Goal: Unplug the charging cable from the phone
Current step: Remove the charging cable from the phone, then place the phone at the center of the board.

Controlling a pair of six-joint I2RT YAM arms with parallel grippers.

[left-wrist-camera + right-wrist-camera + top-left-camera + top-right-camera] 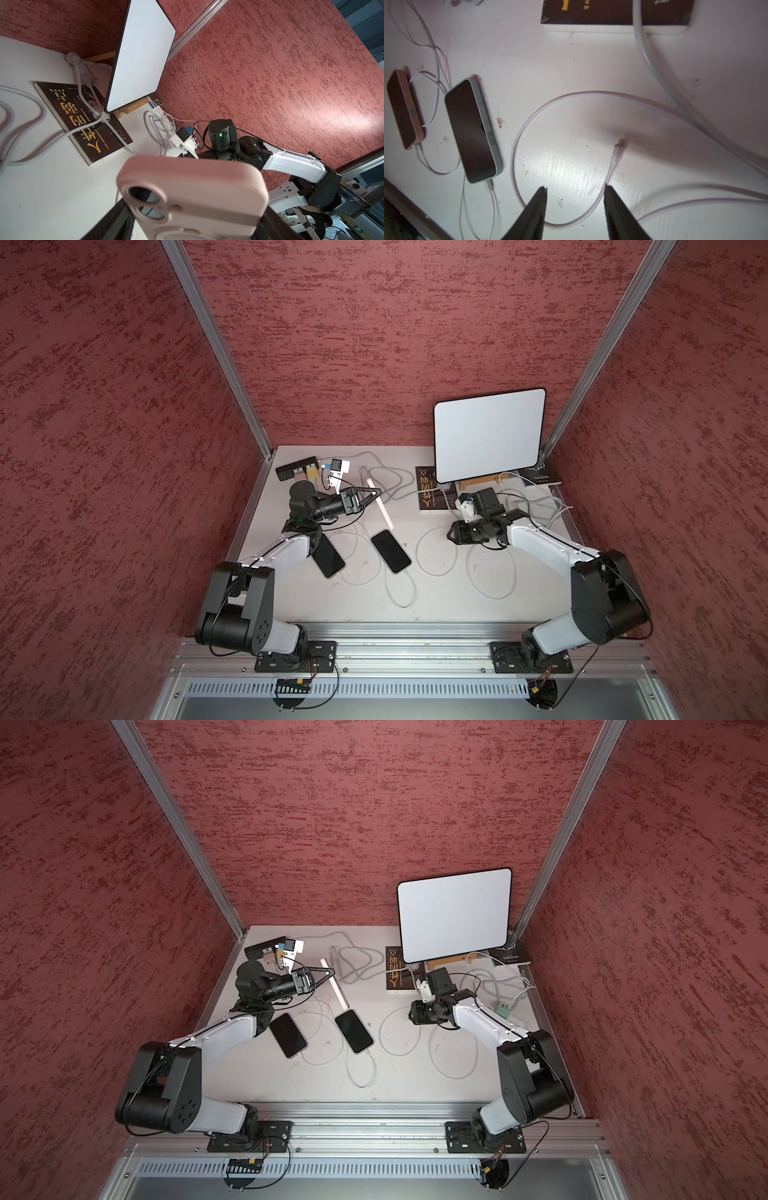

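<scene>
The pink silicone-cased phone (193, 193) is held on edge above the white table (449, 605), pinched by the left gripper (375, 492), whose wrist is turned inward. The right gripper (575, 188) is held low with its fingers spread over the thin white charging cable (611, 166), whose plug (621, 143) lies free on the table.

White-screened tablet (489, 435) propped on a wooden stand (478, 483), dark brown book with gold lettering (428, 494) flat at its foot, black power strip (293, 468) in a far corner of the white tabletop (444, 610), mottled red walls (374, 344).
</scene>
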